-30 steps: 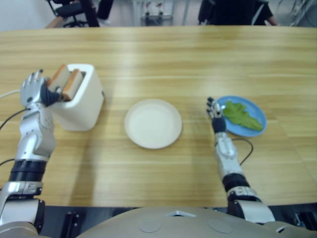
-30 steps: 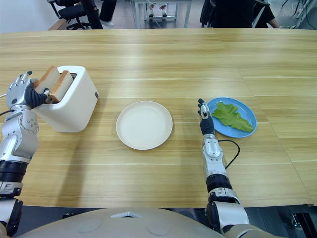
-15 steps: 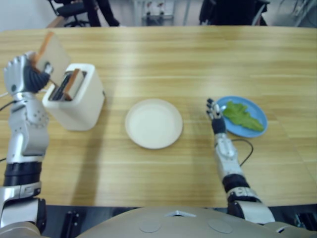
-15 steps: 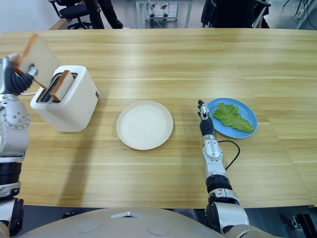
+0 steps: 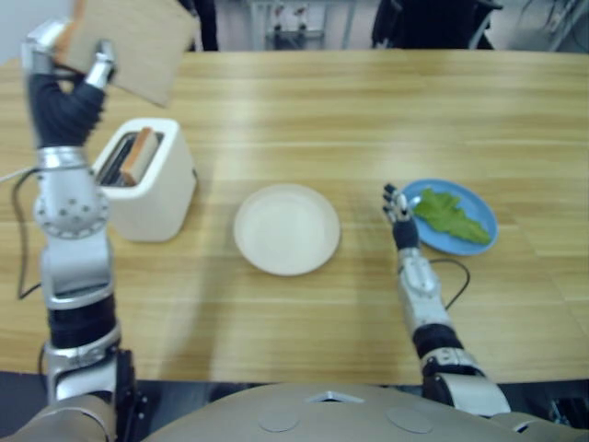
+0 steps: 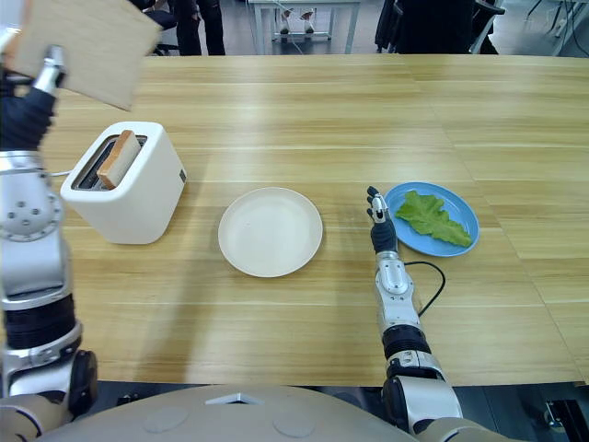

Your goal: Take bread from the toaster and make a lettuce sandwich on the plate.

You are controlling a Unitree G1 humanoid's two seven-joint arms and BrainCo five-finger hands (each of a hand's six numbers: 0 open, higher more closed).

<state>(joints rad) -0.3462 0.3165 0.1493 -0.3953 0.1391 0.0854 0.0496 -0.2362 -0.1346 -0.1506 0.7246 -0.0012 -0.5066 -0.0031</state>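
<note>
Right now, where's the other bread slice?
The other slice stands in the white toaster at the left of the table, below the raised left hand gripping the first slice, and left of the plate.

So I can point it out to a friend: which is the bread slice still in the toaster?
On the left side of the wooden table stands a white toaster. The slice pokes up from a slot in its top. Unlike the other slice, held high above in the robot's left hand, it sits untouched.
</note>
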